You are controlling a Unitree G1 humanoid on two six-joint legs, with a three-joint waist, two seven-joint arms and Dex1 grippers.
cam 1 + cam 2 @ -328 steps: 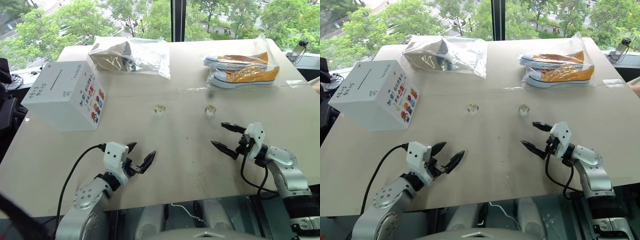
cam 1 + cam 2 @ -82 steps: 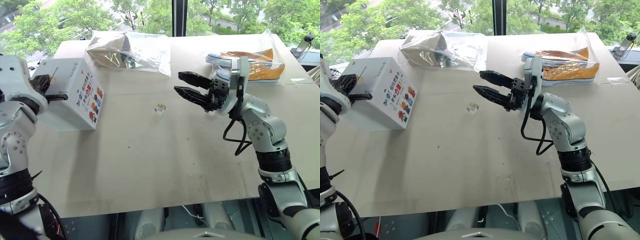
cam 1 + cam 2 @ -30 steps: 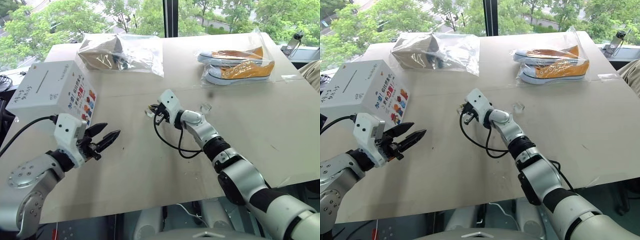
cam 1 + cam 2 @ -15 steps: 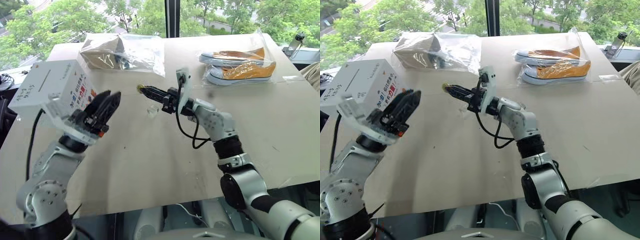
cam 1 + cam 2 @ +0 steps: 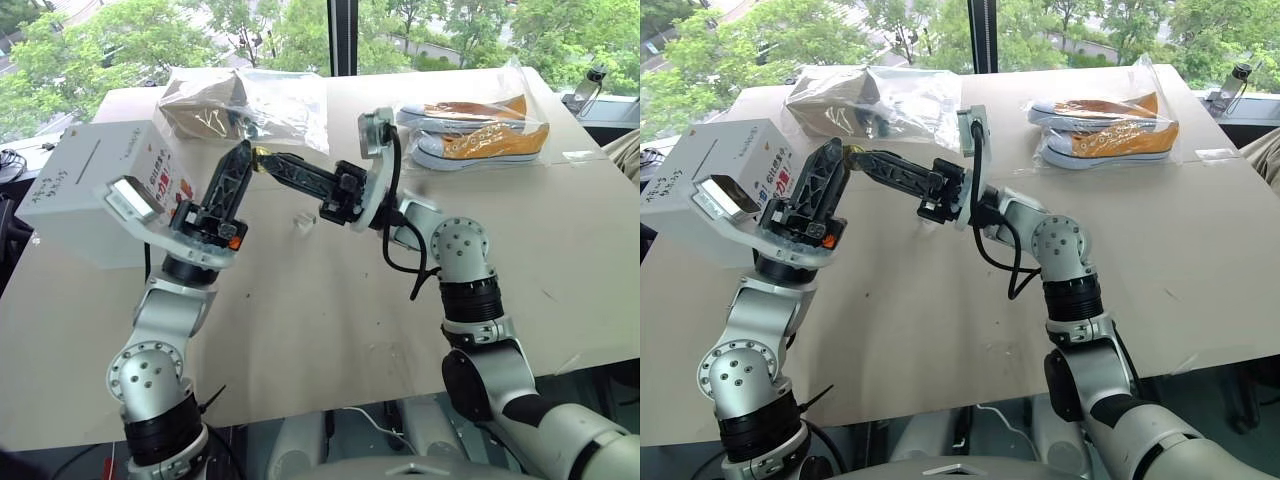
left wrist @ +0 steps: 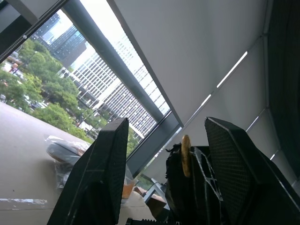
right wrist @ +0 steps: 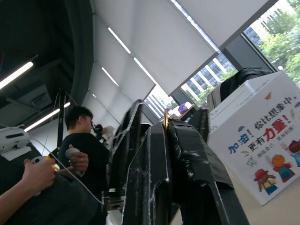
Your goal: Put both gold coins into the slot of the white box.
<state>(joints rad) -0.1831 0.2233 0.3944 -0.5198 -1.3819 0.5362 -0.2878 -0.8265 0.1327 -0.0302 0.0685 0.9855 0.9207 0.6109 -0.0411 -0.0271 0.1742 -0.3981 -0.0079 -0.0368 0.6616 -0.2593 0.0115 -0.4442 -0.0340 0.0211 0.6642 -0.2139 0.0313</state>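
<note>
Left eye view: right gripper (image 5: 262,156), fingers pressed together on a gold coin (image 6: 185,155), meets the half-spread, empty left gripper (image 5: 236,165) just right of the white box (image 5: 95,190). Its slot (image 5: 80,166) faces up. Beside the box's right, a clear glinting bit (image 5: 299,223) is too small to identify.
</note>
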